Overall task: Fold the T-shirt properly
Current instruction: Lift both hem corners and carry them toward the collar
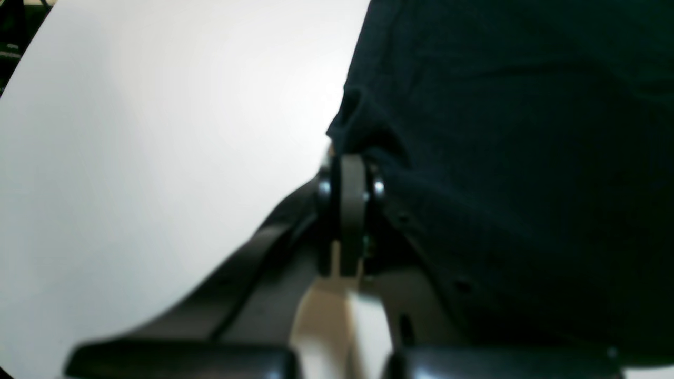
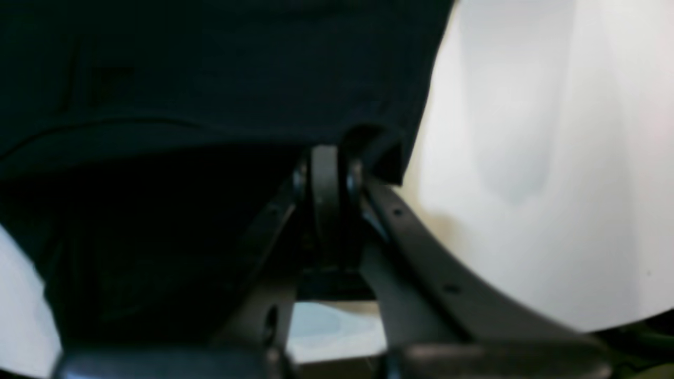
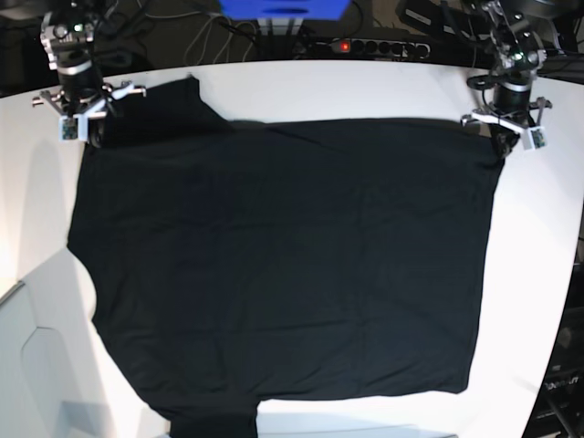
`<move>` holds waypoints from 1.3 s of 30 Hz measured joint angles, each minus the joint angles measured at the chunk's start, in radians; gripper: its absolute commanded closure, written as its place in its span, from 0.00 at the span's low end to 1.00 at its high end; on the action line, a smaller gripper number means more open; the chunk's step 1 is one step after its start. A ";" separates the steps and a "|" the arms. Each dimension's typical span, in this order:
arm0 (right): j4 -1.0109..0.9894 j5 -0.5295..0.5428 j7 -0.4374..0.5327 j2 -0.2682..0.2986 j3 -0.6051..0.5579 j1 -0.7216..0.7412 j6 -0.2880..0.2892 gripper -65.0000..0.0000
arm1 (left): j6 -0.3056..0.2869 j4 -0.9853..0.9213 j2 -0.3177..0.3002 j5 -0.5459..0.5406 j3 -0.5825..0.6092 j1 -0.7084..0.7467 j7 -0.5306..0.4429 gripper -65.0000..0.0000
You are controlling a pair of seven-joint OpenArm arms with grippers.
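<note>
The black T-shirt is spread out, plain side up, with its far edge lifted off the white table. One sleeve points to the far left and another to the near edge. My left gripper stands at the shirt's far right corner, shut on the cloth edge. The left wrist view shows its closed fingers pinching the T-shirt. My right gripper is at the far left corner by the sleeve. In the right wrist view its fingers are shut on a fold of the T-shirt.
A power strip and cables lie behind the table's far edge, beside a blue box. A white panel sits at the near left. The table's curved right edge runs close to the shirt's side.
</note>
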 measured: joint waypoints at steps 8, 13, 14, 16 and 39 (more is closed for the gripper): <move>-0.001 -0.006 0.001 0.000 0.000 0.139 0.000 1.00 | 0.005 -0.002 0.000 0.000 -0.015 -0.103 0.000 1.00; -0.011 -0.064 -0.005 -0.001 -0.015 0.261 0.000 1.00 | 0.005 -0.008 0.000 0.000 -0.016 -0.188 0.003 1.00; -0.016 -0.096 -0.017 0.001 -0.031 0.288 0.000 1.00 | 0.004 -0.009 0.000 0.001 -0.015 -0.205 0.005 1.00; -0.049 -0.143 -0.050 0.000 -0.069 0.350 0.000 1.00 | 0.000 -0.010 0.000 0.000 -0.014 -0.237 0.002 1.00; -0.519 -0.299 -0.075 0.046 -0.090 0.782 0.008 1.00 | 0.006 -0.236 -0.010 0.003 -0.009 -0.495 0.005 1.00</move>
